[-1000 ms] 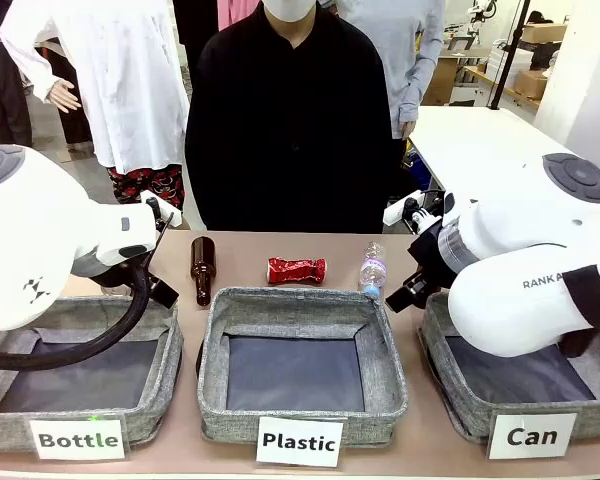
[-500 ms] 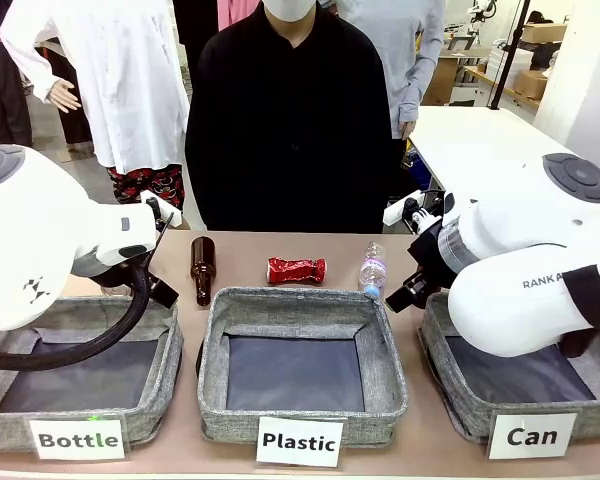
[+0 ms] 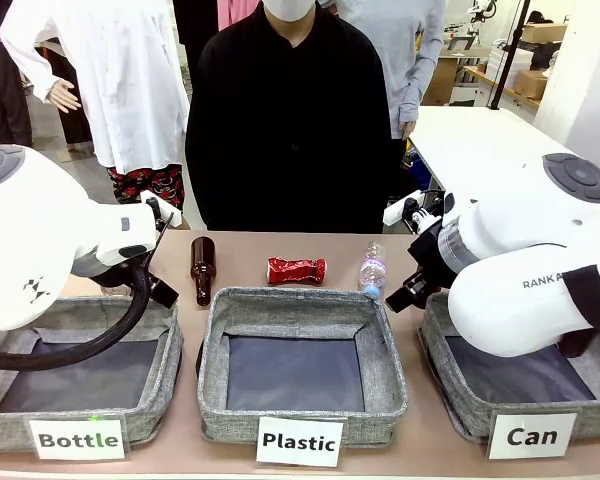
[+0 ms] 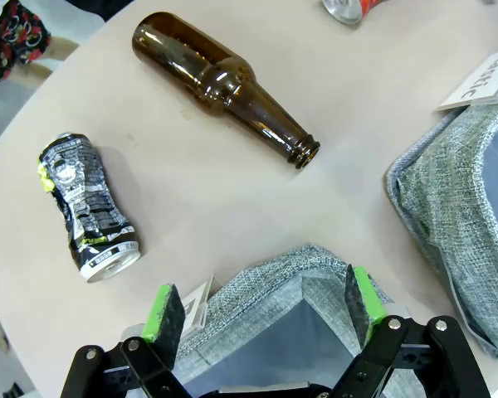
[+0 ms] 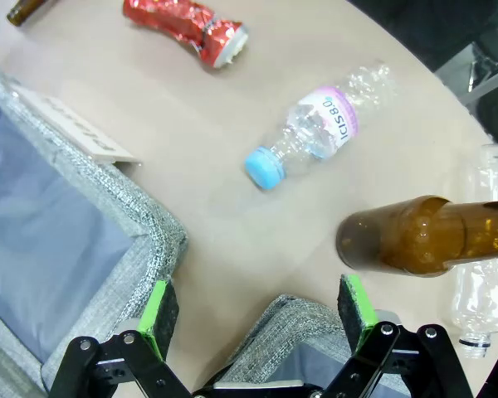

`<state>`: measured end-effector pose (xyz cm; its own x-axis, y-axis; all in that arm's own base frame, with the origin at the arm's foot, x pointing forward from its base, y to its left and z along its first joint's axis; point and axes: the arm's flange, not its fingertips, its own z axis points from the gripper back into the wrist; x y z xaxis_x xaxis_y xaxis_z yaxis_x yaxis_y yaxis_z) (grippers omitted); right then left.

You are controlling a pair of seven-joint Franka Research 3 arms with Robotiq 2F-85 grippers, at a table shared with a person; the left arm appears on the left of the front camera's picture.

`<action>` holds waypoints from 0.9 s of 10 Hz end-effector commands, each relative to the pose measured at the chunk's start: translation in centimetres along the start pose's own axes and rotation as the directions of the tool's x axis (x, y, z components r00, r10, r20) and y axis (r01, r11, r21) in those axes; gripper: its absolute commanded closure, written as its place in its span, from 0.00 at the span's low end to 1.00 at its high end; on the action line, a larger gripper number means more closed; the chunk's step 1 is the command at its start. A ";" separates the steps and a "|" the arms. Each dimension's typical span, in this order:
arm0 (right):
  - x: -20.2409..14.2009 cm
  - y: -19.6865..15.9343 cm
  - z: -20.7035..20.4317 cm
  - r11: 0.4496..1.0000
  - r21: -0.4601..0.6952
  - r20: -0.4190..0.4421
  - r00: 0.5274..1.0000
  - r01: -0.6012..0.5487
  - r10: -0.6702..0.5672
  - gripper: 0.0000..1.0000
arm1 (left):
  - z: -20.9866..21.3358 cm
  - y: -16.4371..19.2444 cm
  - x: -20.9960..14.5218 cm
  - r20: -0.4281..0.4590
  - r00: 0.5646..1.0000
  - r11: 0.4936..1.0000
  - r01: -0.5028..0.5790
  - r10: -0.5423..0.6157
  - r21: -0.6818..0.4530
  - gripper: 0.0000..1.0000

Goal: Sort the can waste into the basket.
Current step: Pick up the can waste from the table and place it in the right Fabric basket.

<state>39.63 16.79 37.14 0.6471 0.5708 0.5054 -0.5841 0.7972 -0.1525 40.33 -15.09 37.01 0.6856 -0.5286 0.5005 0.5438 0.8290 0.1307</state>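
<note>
Two cans are counted: a red can (image 3: 296, 270) and a dark can (image 4: 87, 207). Two brown bottles (image 4: 224, 83) (image 5: 423, 236), one beyond each pair of jaws, two plastic bottles (image 5: 315, 133) (image 5: 480, 303) and three baskets (image 3: 290, 300) (image 3: 168, 372) (image 3: 438, 350) are counted.

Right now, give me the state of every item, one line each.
red can: crumpled, lying on table
dark can: dented, lying on table
basket tagged Can: no can in the part showing
brown bottle: uncapped, lying
left gripper: open, holding nothing
right gripper: open, holding nothing
</note>
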 end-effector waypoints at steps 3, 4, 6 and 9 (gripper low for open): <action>0.0 0.0 0.0 1.000 0.000 0.000 1.000 0.000 0.000 0.00 | 0.0 0.0 0.0 0.000 1.000 1.000 0.000 0.000 0.000 0.00; -0.1 0.7 0.7 0.996 -0.021 -0.004 0.996 -0.088 0.088 0.00 | 0.0 0.0 0.0 0.000 1.000 1.000 0.000 0.000 0.000 0.00; 0.6 0.6 6.2 0.991 0.018 0.108 0.986 -0.133 0.130 0.00 | 5.2 -1.7 0.9 0.102 0.992 0.984 0.094 -0.078 -0.154 0.00; -0.1 -0.4 19.3 0.956 0.287 0.177 0.977 0.065 -0.120 0.00 | 16.9 -2.5 0.3 0.127 0.982 0.892 -0.072 0.143 -0.446 0.00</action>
<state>34.03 16.83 50.91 0.5183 0.5265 0.6739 -0.6801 0.7315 -0.0483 33.52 -18.99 49.57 0.5725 -0.4699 0.6719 0.7253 0.6725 -0.1476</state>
